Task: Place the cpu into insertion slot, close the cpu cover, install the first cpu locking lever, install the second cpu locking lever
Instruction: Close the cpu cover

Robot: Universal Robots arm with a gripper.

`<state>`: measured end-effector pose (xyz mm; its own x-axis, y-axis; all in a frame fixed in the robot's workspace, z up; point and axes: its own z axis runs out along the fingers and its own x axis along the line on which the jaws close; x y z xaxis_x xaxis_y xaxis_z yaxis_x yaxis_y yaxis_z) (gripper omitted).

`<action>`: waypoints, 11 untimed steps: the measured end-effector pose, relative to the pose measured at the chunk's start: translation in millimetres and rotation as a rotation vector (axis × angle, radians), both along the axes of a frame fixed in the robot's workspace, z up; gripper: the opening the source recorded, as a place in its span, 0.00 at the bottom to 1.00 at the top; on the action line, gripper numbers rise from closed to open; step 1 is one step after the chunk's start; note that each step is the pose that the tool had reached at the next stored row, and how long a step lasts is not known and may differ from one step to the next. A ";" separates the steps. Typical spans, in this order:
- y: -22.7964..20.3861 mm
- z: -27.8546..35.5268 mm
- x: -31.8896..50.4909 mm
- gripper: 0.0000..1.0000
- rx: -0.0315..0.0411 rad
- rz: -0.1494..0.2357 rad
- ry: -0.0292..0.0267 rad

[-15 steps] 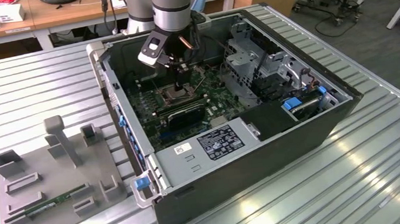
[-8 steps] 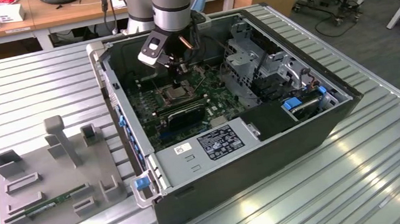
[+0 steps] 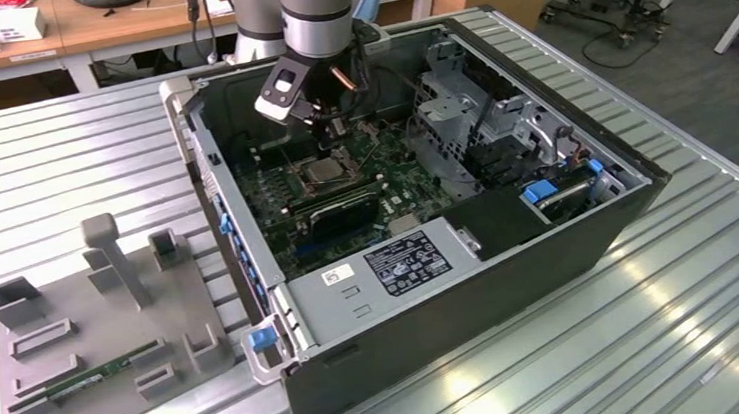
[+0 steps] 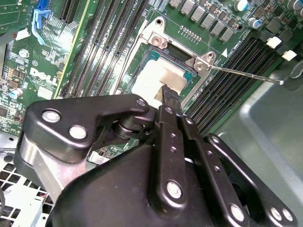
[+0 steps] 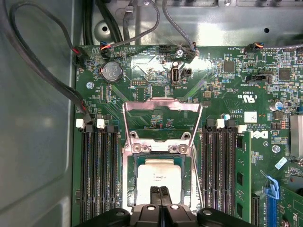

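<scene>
In the exterior view: reaches down into the open computer case (image 3: 485,297) lying on the slatted metal table (image 3: 72,163), with the gripper (image 3: 334,138) low over the insertion slot (image 3: 307,182) on the green motherboard (image 3: 401,174). Off to the exterior view's left, a grey fixture tray (image 3: 72,323) carrying a green memory stick (image 3: 90,377).

In the second wrist view: shows the cpu (image 4: 154,78) lying flat and pale inside the insertion slot (image 4: 158,41). Gripper (image 4: 168,96) right above one edge of it; cannot tell whether touching. A thin locking lever (image 4: 246,74) sticking out free from the socket corner, not latched.

In the first wrist view: fingertips (image 5: 154,194) pressed together, gripping nothing, over the near edge of the cpu (image 5: 158,172). The cpu cover (image 5: 161,103) swung up and open beyond the socket, its window showing bare board.
</scene>
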<state>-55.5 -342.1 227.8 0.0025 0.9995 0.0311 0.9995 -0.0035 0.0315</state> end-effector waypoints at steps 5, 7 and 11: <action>0.0 1.0 0.0 0.11 0.0000 0.000 0.0000; 0.0 1.1 0.0 0.11 0.0000 0.000 0.0000; 0.0 0.7 0.0 0.11 -0.0001 0.000 0.0001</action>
<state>-55.5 -342.1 228.5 0.0025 0.9995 0.0310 0.9995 -0.0035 0.0314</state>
